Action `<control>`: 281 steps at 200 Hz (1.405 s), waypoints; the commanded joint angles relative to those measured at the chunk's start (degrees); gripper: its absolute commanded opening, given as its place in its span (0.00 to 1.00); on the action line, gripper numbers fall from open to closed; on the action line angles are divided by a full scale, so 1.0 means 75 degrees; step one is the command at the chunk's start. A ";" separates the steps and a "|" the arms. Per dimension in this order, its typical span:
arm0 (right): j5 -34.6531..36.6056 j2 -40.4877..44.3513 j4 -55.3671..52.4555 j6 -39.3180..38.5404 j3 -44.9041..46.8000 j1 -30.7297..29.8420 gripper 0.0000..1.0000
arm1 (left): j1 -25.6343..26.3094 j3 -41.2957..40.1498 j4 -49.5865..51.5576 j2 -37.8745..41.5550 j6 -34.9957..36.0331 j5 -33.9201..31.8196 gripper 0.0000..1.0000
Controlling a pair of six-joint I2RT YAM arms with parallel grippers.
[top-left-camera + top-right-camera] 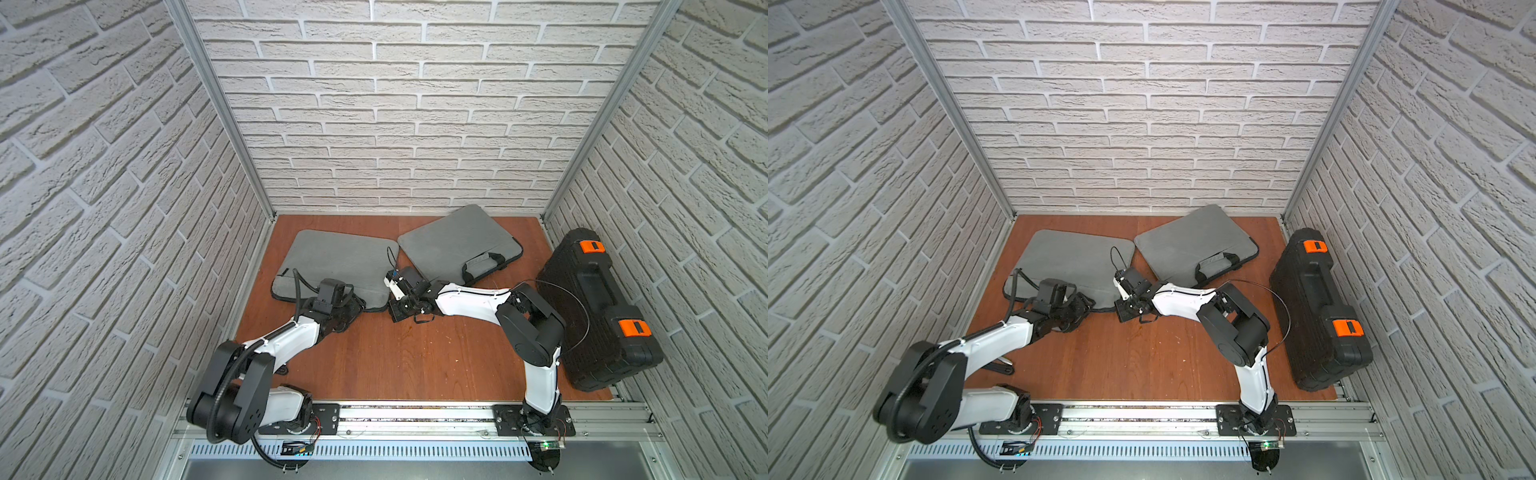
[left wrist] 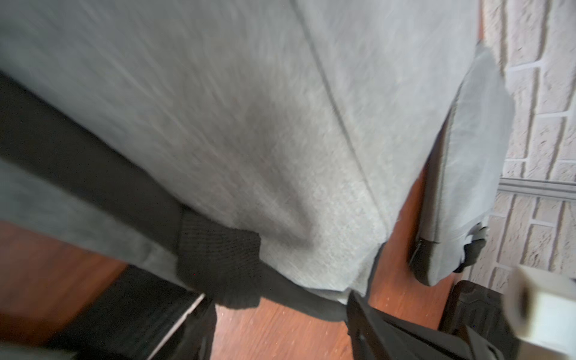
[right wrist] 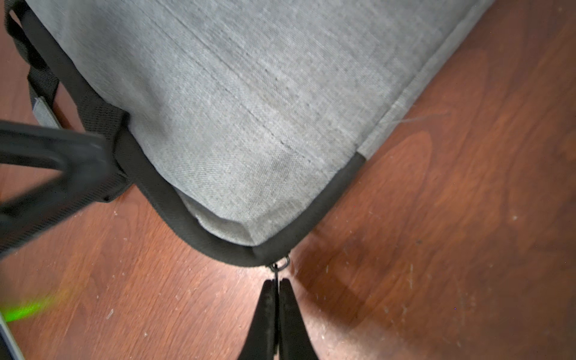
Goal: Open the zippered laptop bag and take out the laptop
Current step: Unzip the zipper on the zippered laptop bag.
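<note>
Grey fabric laptop bag with black edge trim (image 1: 332,257), flat on the red-brown wooden table (image 1: 415,365), toward its far left corner. No laptop in sight, presumably inside. Small metal zipper pull (image 3: 276,270) at the bag's corner nearest the table's middle, pinched between the closed tips of the right gripper (image 3: 276,283). Left gripper (image 2: 277,324) low at the bag's near edge, by a black webbing handle patch (image 2: 218,265), fingers (image 2: 383,330) spread apart, gripping nothing.

Seemingly at the unzipping step, the black zip edge looking shut in the right wrist view. Next, probably: drag the pull along the trim with a firm pinch, and steady the bag with the left gripper against sliding.

Further out: second grey fabric bag with a black carry handle (image 1: 457,245) at the far edge, black hard plastic case with orange latches (image 1: 594,307) along the right edge.
</note>
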State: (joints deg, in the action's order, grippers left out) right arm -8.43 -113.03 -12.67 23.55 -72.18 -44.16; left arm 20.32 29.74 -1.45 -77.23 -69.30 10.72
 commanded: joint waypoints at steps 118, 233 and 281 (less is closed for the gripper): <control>-0.0047 0.0130 0.0079 -0.0010 -0.0043 -0.0083 0.06 | 0.0491 0.0258 -0.2273 -0.1764 -0.0848 0.0356 0.27; 0.0217 0.0102 -0.0472 -0.0267 0.0012 0.0483 0.06 | 0.0083 -0.0095 -0.1693 -0.1375 -0.0744 0.0246 0.00; 0.0351 0.0036 -0.0617 -0.0374 -0.0114 0.0664 0.06 | -0.0077 -0.0223 -0.1675 -0.1216 -0.0676 0.0292 0.00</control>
State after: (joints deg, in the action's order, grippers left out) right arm -9.47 -113.03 -12.95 21.74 -72.29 -41.54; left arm 21.37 29.74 -16.93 -87.46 -76.09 14.68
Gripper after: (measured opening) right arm 0.057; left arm 0.083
